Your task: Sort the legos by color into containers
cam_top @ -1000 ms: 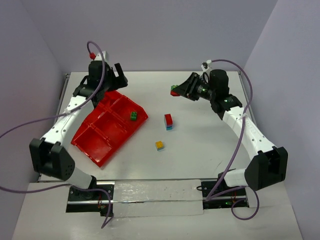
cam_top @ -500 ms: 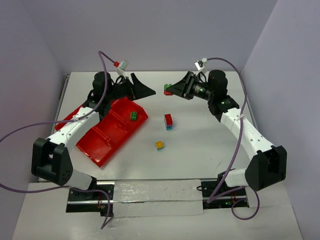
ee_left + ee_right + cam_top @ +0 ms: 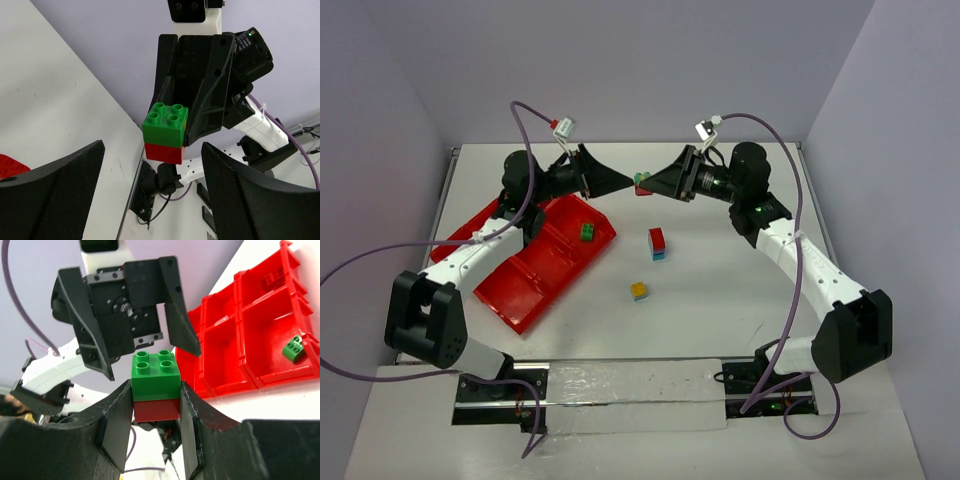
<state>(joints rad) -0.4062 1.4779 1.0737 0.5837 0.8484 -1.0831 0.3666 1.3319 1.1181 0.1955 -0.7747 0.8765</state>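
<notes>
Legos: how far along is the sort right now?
Done: one green brick lies in a compartment of the red tray. In hand: the right hand is shut on a green-on-red stack, raised facing the open left hand. Left: that stack, plus the red-topped stack and yellow-topped stack on the table.

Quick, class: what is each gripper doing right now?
Left gripper: open, holding nothing.
Right gripper: shut on the green-and-red brick stack.
</notes>
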